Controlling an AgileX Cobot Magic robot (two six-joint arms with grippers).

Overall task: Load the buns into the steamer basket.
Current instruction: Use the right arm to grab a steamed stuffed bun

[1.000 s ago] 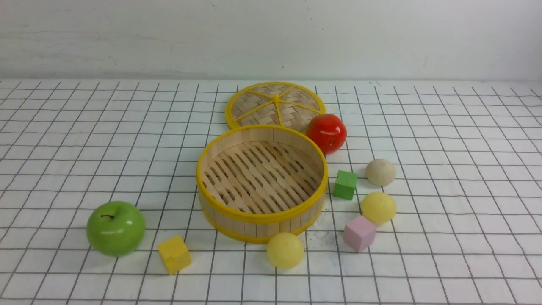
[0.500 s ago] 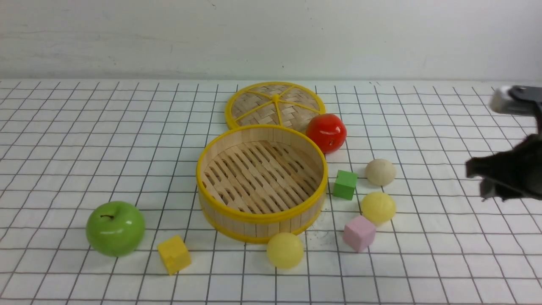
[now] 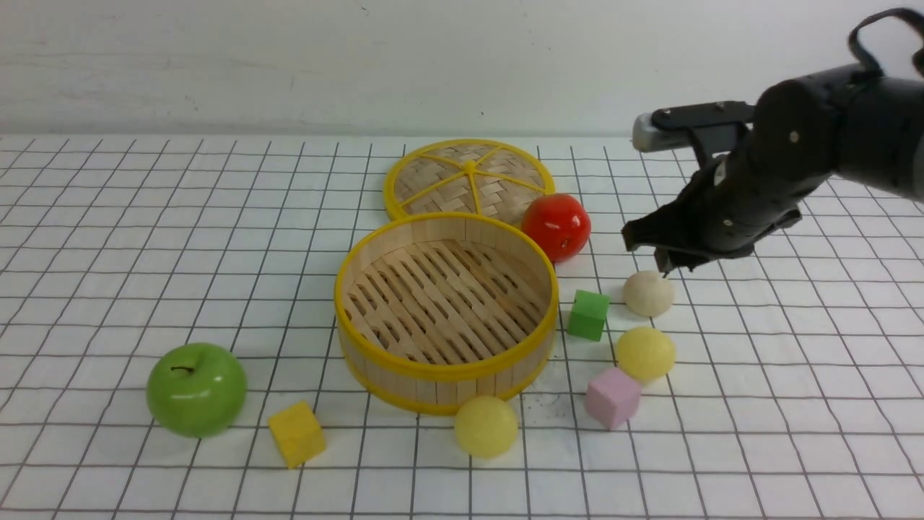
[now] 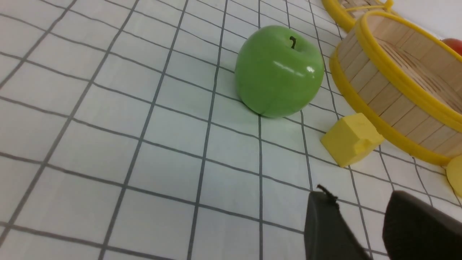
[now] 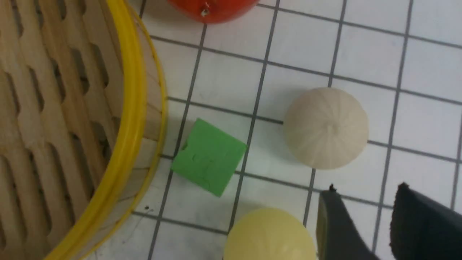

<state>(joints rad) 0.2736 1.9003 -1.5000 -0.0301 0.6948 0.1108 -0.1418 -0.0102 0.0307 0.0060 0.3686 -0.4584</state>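
The steamer basket (image 3: 433,375) stands mid-table, nothing in it. Three buns lie on the cloth. A cream-white bun (image 3: 648,293) and a pale yellow bun (image 3: 644,353) are to the basket's right. Another pale yellow bun (image 3: 486,426) sits at its front. My right gripper (image 3: 655,258) hangs just above the cream-white bun, open and holding nothing. In the right wrist view its tips (image 5: 366,191) hover beside the cream-white bun (image 5: 326,128) and the yellow bun (image 5: 269,234). My left gripper (image 4: 361,202) is open over bare cloth, out of the front view.
A woven lid (image 3: 469,177) lies behind the basket, with a red apple (image 3: 556,225) at its right. A green cube (image 3: 588,315) and a pink cube (image 3: 613,397) sit among the right-hand buns. A green apple (image 3: 196,388) and a yellow cube (image 3: 297,433) are front left.
My right arm has come in from the right edge and moved left, ending above the cream-white bun. Nothing on the table has moved.
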